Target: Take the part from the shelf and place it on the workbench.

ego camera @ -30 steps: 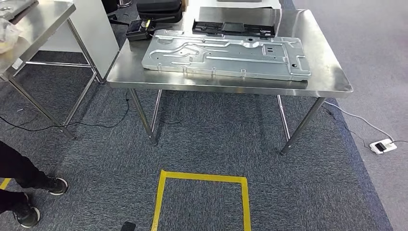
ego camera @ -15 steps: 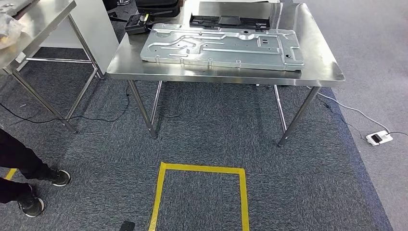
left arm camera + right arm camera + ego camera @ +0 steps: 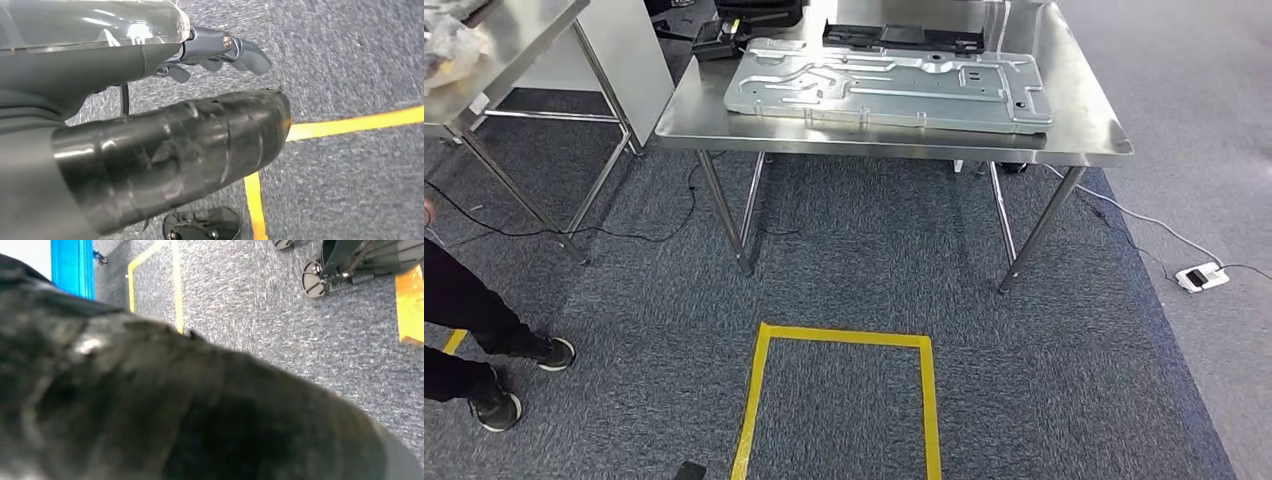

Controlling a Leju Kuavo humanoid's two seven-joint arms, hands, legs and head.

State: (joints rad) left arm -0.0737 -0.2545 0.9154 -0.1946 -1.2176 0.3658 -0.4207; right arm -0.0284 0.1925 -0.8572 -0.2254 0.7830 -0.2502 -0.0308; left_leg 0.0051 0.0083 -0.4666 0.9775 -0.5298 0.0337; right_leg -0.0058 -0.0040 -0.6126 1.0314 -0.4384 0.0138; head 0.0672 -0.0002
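Observation:
The steel workbench (image 3: 1084, 125) stands ahead in the head view. On it lies a large stamped metal panel (image 3: 889, 85), with a flat black plastic part (image 3: 904, 38) behind it at the far edge. My left hand (image 3: 220, 50) hangs over the carpet, its dark fingers (image 3: 250, 52) loosely stretched with nothing between them. A dark ribbed cover (image 3: 175, 155) takes up much of that picture. In the right wrist view a dark blurred mass (image 3: 175, 405) sits close to the lens, hiding my right hand's fingers, so I cannot tell whether they hold anything.
A yellow tape square (image 3: 839, 337) marks the carpet in front of the workbench. A person's legs and shoes (image 3: 494, 405) stand at the left. A second steel table (image 3: 514, 40) is at the far left. A cable and power strip (image 3: 1199, 277) lie to the right.
The whole head picture has shifted: the workbench and tape square sit higher, so the camera has moved. The person's feet have shifted a little.

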